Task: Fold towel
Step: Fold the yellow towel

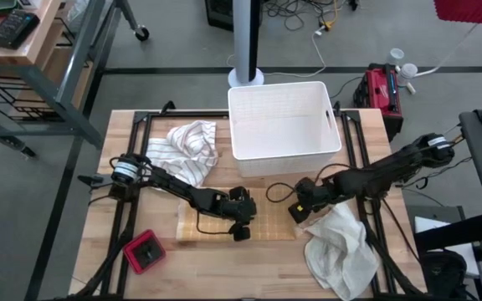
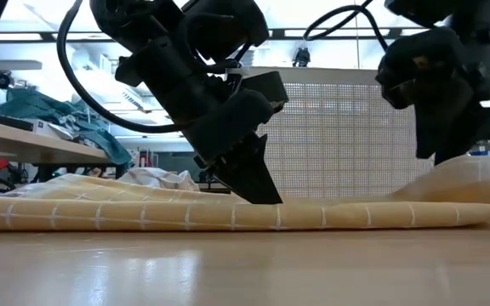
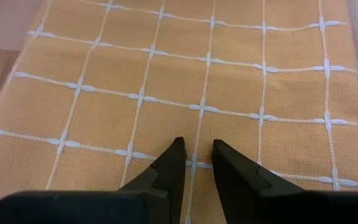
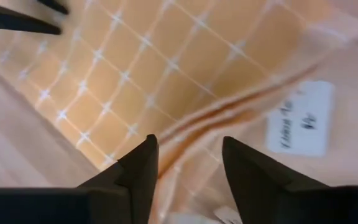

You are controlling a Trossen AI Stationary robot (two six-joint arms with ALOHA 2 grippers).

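Folding in hand: one orange towel (image 1: 224,221) with a white grid, lying flat at lower centre of the high view, just below a white basket (image 1: 283,125).

- Left gripper (image 1: 241,219): tips resting on the cloth's middle, fingers (image 3: 173,163) slightly apart, clamped on nothing visible.
- Right gripper (image 4: 185,163): at the towel's right end, fingers spread over a raised edge beside a white label (image 4: 300,118); no grip seen.
- Handling, judged: light, soft, limp; likely to sag and drag. Best taken at a corner or hemmed edge.
- Nearby: striped cloth (image 1: 187,150), white cloth (image 1: 341,247), red box (image 1: 145,252).
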